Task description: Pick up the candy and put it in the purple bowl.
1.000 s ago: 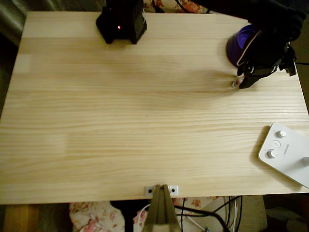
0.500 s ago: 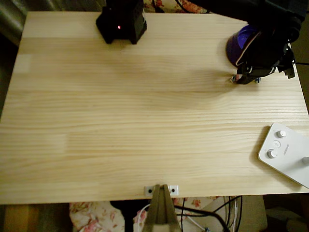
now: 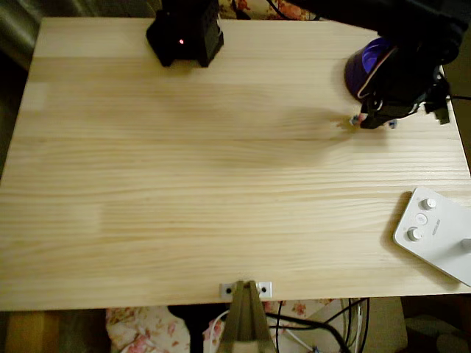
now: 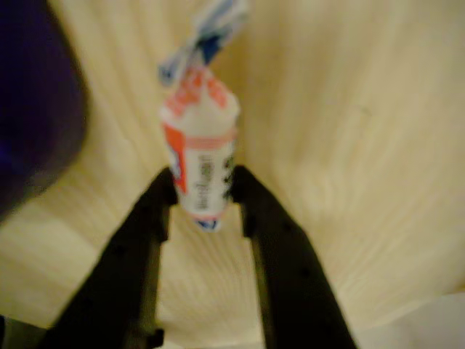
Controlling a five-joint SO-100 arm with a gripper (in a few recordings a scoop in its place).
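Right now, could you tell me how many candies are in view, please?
1. The candy sits pinched between the gripper fingers, beside the purple bowl; the arm might hide others.

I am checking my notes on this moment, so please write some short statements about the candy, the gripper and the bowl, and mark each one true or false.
1. The gripper is closed on the candy. True.
2. The candy lies inside the purple bowl. False: in the wrist view it is pinched between the fingers, over the wooden table.
3. In the overhead view the purple bowl is near the top right corner of the table. True.
4. The white device with knobs stands beside the bowl. False: it is at the lower right edge, well apart from the bowl.
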